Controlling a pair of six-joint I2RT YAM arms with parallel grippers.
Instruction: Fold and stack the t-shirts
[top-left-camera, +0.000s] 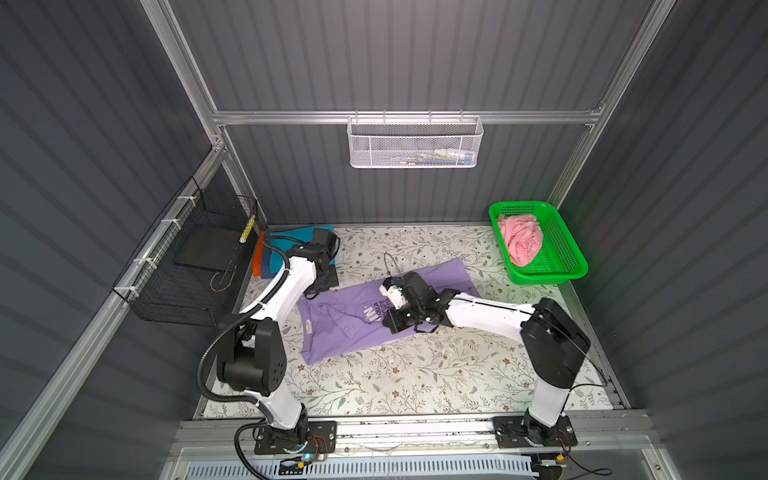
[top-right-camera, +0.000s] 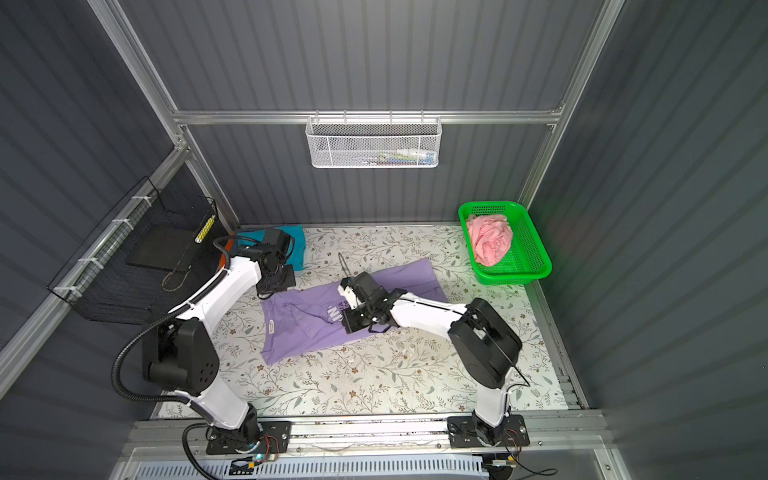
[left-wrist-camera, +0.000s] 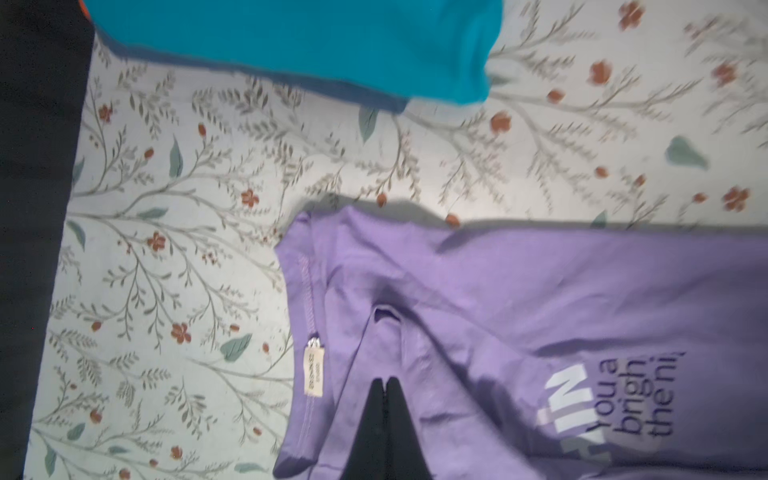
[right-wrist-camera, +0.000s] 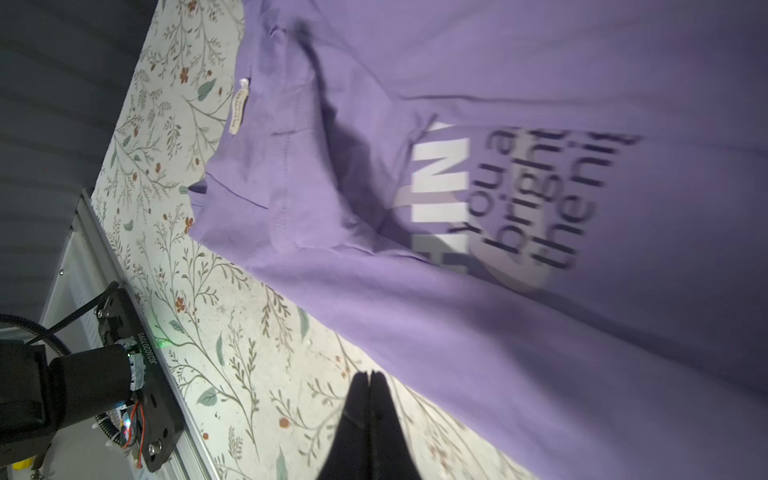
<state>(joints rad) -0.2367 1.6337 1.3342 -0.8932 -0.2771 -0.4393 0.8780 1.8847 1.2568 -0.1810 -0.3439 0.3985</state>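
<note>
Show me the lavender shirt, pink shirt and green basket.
lavender t-shirt (top-left-camera: 332, 336), a top view, cloth beside the print
pink t-shirt (top-left-camera: 521, 241), a top view, crumpled middle
green basket (top-left-camera: 548, 276), a top view, front wall

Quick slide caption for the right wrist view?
Shut right tool over the floral table, just off the lavender t-shirt edge.

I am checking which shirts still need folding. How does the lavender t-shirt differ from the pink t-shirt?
The lavender t-shirt lies on the floral table; the pink t-shirt sits in the green basket. The lavender one is spread nearly flat; the pink one is crumpled into a heap. The lavender one shows printed lettering; the pink one shows none. Neither is fully folded yet.
</note>
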